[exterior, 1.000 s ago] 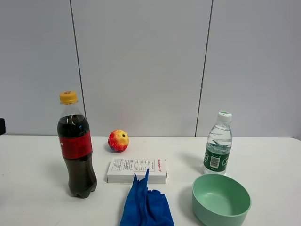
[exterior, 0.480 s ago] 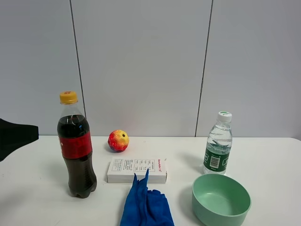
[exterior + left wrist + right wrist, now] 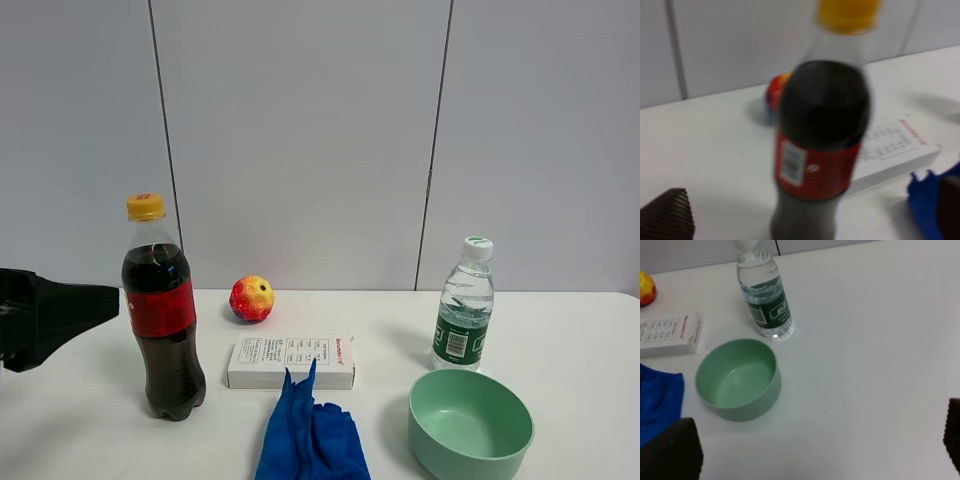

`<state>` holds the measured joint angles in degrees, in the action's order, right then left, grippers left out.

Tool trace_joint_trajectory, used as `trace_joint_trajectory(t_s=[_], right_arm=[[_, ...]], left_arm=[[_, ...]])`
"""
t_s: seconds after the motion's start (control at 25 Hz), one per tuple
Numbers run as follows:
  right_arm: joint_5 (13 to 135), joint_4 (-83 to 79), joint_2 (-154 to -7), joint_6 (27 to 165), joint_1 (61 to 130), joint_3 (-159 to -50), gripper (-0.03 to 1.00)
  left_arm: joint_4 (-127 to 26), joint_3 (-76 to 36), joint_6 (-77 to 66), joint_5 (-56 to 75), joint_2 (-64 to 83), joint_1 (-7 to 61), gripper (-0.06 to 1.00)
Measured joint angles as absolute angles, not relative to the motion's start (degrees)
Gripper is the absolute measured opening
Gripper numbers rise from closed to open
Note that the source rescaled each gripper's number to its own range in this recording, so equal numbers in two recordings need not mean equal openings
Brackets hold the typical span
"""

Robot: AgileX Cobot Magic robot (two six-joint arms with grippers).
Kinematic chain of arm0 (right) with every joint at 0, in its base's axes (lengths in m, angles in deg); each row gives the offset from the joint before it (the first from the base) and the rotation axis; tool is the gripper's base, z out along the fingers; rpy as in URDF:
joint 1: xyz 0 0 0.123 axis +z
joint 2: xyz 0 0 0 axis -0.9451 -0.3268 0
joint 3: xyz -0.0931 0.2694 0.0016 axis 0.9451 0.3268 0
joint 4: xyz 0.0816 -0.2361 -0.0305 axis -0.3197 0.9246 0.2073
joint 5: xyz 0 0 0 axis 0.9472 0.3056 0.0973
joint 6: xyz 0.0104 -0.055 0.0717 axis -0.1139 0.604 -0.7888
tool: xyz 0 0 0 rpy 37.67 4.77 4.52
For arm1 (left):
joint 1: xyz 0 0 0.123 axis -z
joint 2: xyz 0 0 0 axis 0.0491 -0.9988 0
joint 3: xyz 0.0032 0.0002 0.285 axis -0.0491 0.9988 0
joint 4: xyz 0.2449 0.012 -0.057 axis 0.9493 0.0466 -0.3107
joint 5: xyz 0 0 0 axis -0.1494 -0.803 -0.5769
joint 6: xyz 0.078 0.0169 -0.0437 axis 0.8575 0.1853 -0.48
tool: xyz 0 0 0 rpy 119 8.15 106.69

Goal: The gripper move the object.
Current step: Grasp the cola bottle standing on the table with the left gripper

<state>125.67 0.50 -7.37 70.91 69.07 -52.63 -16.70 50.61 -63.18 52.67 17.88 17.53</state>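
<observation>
Table (image 3: 580,340): white | wall (image 3: 300,140): grey panels, dark seams | cola bottle (image 3: 162,310) upright

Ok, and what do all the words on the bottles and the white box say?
No text here is clear enough to quote.
The white box: rows of tiny black print and a red word at one end, too small to read.
The cola bottle: red label with a white patch, blurred.
The water bottle: green label with a white barcode patch, too small.
</observation>
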Motion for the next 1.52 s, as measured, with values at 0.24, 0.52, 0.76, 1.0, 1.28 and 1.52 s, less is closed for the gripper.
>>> trace_joint_trajectory(t_s=[0.24, 0.52, 0.76, 1.0, 1.28, 1.52], right_arm=[[125.67, 0.5, -7.37, 70.91, 69.07, -52.63, 1.0], [125.67, 0.5, -7.37, 70.91, 69.07, -52.63, 1.0], [125.67, 0.5, -7.37, 70.91, 69.07, -52.63, 1.0], [125.67, 0.5, -7.37, 70.91, 69.07, -52.63, 1.0], [125.67, 0.5, -7.37, 70.91, 69.07, -52.63, 1.0], [125.67, 0.5, -7.37, 70.91, 69.07, -52.63, 1.0]], left_arm=[[-15.94, 50.71, -62.56, 61.38, 9.07, 17.53, 1.0], [-18.75, 50.82, -57.2, 67.32, 4.41, 17.53, 1.0], [-23.94, 50.82, -54.12, 69.66, 2.79, 17.53, 1.0], [-28.34, 50.77, -53.93, 71.92, -1.51, 17.53, 1.0], [-26.24, 49.86, -53.93, 74.81, -4.66, 17.53, 1.0], [-23.67, 48.07, -53.88, 75.67, -6.72, 17.53, 1.0]])
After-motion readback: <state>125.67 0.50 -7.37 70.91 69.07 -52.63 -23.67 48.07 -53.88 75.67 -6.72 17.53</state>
